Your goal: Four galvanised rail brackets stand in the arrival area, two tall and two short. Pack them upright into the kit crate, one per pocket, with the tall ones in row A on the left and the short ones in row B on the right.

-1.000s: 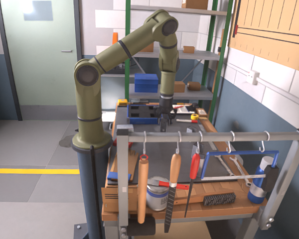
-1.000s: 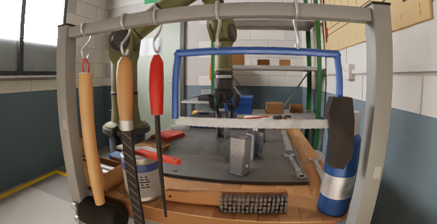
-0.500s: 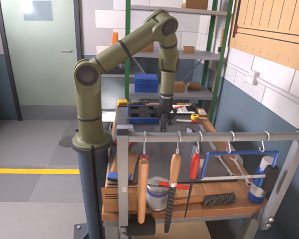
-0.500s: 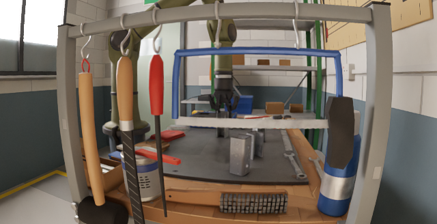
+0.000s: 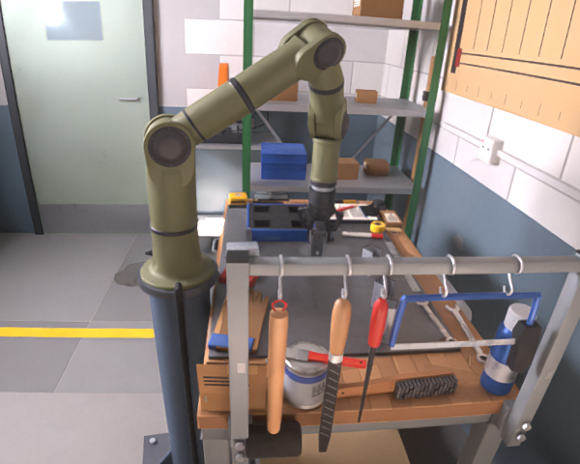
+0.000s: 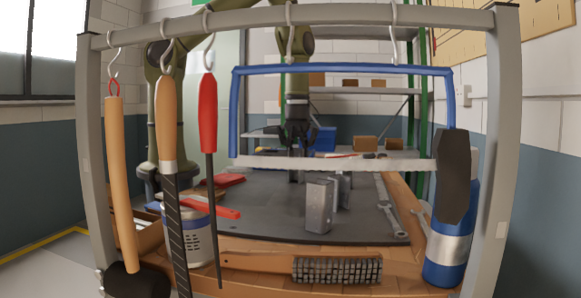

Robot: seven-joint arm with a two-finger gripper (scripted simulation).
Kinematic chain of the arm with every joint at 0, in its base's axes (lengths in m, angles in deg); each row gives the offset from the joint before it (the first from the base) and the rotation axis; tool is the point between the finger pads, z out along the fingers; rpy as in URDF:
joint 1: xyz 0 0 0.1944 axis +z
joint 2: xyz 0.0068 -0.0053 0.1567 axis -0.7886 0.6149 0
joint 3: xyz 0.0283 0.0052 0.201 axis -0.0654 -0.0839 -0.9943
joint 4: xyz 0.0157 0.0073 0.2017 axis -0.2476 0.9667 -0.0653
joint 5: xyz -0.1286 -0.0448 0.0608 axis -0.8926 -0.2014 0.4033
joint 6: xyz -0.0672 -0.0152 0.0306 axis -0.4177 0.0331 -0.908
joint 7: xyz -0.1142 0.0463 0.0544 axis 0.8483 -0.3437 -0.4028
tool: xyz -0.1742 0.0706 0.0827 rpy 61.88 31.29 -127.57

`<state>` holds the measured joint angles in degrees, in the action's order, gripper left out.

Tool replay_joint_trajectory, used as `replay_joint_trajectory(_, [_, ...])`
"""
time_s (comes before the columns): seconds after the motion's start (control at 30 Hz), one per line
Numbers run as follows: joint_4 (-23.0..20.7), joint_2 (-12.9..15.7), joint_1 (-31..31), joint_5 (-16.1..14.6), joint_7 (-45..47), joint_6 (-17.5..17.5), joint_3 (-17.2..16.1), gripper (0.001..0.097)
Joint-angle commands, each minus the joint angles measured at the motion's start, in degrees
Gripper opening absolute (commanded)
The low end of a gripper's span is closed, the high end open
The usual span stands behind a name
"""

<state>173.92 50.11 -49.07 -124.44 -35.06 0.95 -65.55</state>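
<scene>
My gripper (image 5: 319, 231) (image 6: 296, 149) hangs straight down over the dark mat, just right of the blue kit crate (image 5: 277, 221). Under it a tall galvanised bracket (image 5: 318, 243) (image 6: 296, 171) stands upright on the mat. The crate's dark pockets look empty from the side camera. Three more brackets stand nearer the tool rail: one in front (image 6: 319, 206), and two behind it (image 6: 341, 191) that partly overlap, so I cannot tell tall from short among them. A hacksaw blade hides the top of the bracket under my gripper in the second side camera. My gripper is closed on that tall bracket.
The grey tool rail (image 5: 410, 265) crosses the bench's near end, hung with a mallet (image 5: 276, 369), a file, a hacksaw (image 5: 460, 319) and a red-handled tool. Spanners (image 6: 388, 211) lie right of the mat. A yellow tape roll (image 5: 377, 227) and hand tools sit right of the crate.
</scene>
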Motion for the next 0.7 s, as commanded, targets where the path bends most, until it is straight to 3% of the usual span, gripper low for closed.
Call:
replay_joint_trajectory(0.0, [-0.14,0.11,-0.02,-0.10,0.00,-0.10,0.12,0.0080])
replay_joint_trajectory(0.33, [-0.40,-1.08,-0.54,1.06,1.00,1.43,-0.94,0.0080])
replay_joint_trajectory(0.67, [-2.21,-5.93,-2.66,6.08,5.35,8.20,-5.10,0.0080])
